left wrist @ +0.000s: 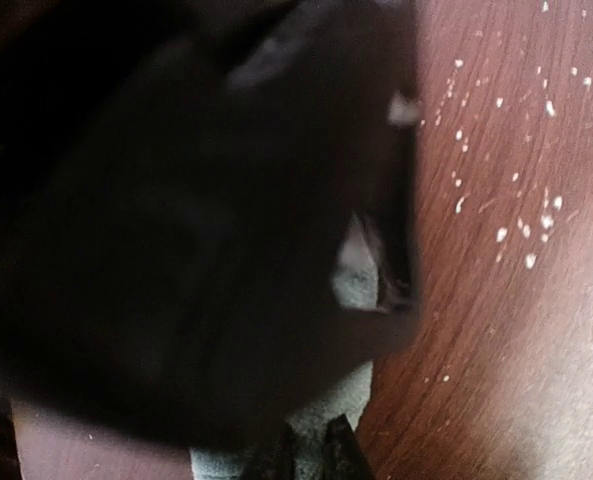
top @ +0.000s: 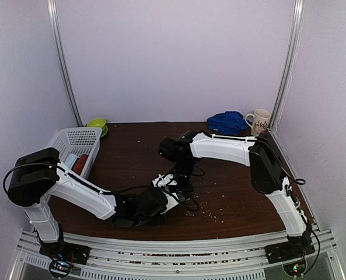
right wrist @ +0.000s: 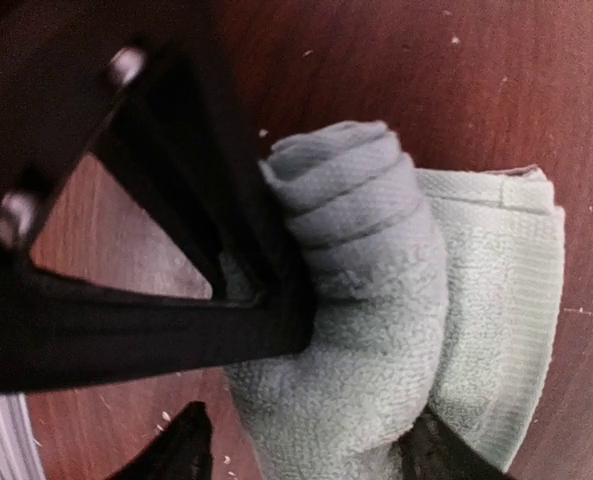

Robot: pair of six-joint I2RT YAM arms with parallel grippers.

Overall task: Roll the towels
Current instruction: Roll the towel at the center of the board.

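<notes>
The small mint-green towel [right wrist: 376, 300] lies partly rolled on the brown table, with a flat flap to its right. From above only a pale bit of it [top: 163, 184] shows under both grippers. My right gripper [right wrist: 311, 450] is open and straddles the roll from above [top: 181, 182]. My left gripper [left wrist: 309, 455] is shut on the mint towel [left wrist: 326, 420] at the roll's end. Its black finger [right wrist: 146, 335] presses against the roll in the right wrist view. The large royal blue towel [top: 227, 122] lies crumpled at the back right, away from both grippers.
A white patterned mug [top: 260, 121] stands right of the blue towel. A white basket [top: 73, 146] with items sits at the left, a green bowl [top: 97, 124] behind it. White crumbs [top: 210, 213] dot the table. The right arm's dark blur [left wrist: 176, 250] fills the left wrist view.
</notes>
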